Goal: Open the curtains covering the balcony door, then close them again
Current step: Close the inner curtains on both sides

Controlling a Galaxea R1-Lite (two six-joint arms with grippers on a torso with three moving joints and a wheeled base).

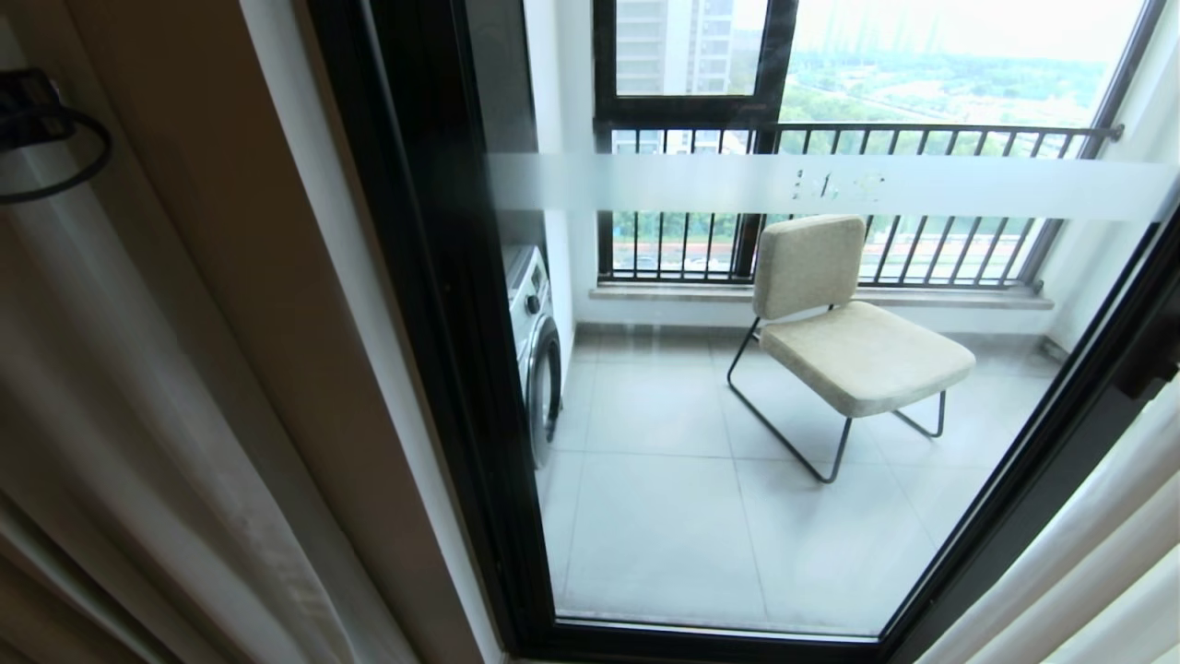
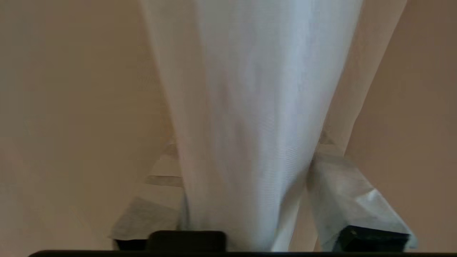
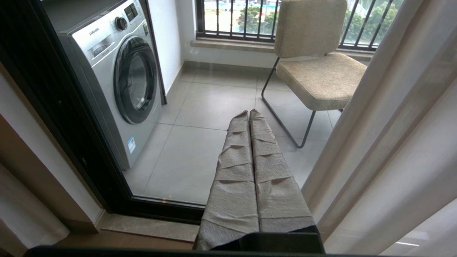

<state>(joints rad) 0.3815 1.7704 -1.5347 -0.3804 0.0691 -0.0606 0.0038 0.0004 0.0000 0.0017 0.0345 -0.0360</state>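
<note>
The balcony door (image 1: 433, 304), black-framed glass with a frosted band, stands uncovered in the head view. The curtains hang bunched at both sides: cream and sheer folds on the left (image 1: 138, 415), pale folds on the right (image 1: 1088, 572). In the left wrist view my left gripper (image 2: 246, 142) is among the left folds. Its tape-wrapped fingers (image 2: 353, 200) stand apart, with a white sheer fold of the curtains (image 2: 250, 107) running between them and touching both. My right gripper (image 3: 249, 111) is shut and empty, held low before the door glass, beside the right curtain (image 3: 392, 142).
Beyond the glass are a silver washing machine (image 3: 117, 78), a beige chair on a thin black frame (image 1: 848, 323) and a black-railed window (image 1: 857, 138). A black part with a looped cable (image 1: 37, 120) shows at the head view's upper left, against the curtain.
</note>
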